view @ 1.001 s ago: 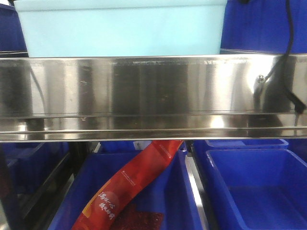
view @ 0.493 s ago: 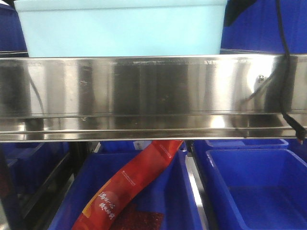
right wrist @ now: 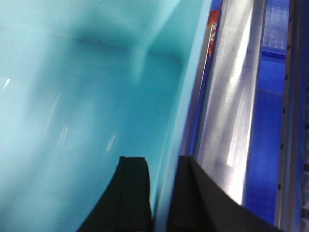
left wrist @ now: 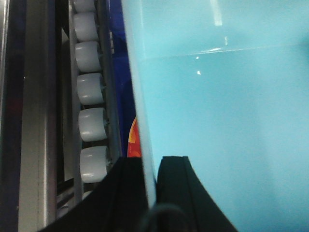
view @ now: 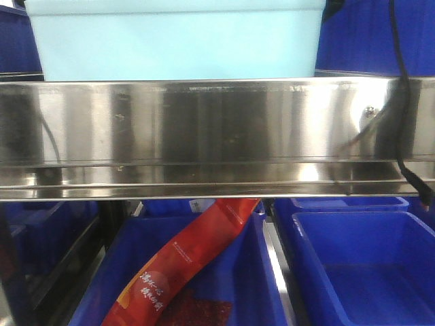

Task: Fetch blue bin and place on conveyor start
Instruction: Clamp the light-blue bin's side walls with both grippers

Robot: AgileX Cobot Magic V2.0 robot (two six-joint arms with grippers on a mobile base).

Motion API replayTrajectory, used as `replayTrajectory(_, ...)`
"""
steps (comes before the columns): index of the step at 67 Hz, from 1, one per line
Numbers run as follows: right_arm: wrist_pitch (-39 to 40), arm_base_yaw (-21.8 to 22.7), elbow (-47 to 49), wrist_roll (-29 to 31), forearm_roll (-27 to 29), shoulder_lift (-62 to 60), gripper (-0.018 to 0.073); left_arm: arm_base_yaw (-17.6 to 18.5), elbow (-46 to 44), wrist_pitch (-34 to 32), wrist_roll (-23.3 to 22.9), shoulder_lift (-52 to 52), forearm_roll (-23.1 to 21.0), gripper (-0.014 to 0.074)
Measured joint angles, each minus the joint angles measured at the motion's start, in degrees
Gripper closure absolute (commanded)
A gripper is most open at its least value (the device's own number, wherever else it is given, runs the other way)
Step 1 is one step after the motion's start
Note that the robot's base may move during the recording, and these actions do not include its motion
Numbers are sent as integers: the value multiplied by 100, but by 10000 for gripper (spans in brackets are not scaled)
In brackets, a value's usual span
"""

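Note:
The pale cyan blue bin point(view: 177, 47) shows at the top of the front view, just above the shiny steel shelf rail point(view: 204, 136). In the left wrist view my left gripper point(left wrist: 150, 166) is shut on the bin's left wall point(left wrist: 140, 106), one finger inside, one outside. In the right wrist view my right gripper point(right wrist: 161, 166) is shut on the bin's right wall point(right wrist: 186, 111) the same way. The bin's inside point(right wrist: 72, 96) fills both wrist views. The conveyor start is out of view.
White shelf rollers point(left wrist: 91, 87) run beside the bin's left wall. Below the rail stand dark royal-blue bins point(view: 353, 265); the left one point(view: 204, 299) holds a red snack packet point(view: 183, 261). A black cable point(view: 401, 102) hangs at the right. A steel rail point(right wrist: 231, 96) lies beside the bin's right wall.
The cyan bin has shifted slightly to the right in the front view. The black cable at the right has swung left and now hangs lower.

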State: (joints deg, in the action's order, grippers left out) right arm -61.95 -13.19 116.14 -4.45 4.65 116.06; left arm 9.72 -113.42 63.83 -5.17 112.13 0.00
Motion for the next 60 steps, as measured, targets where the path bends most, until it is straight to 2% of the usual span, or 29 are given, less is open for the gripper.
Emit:
replayTrajectory(17,-76,0,-20,-10,0,-259,713,0,-627,672,0,57,-31,708)
replayTrajectory(37,-19,0,-20,-43,-77,-1224,713,11,-1283,733,0,-483,-126,708)
replayTrajectory(60,-10,0,-20,-57,-77,-1437,713,23,-1326,783,-2,-668,-163,708)
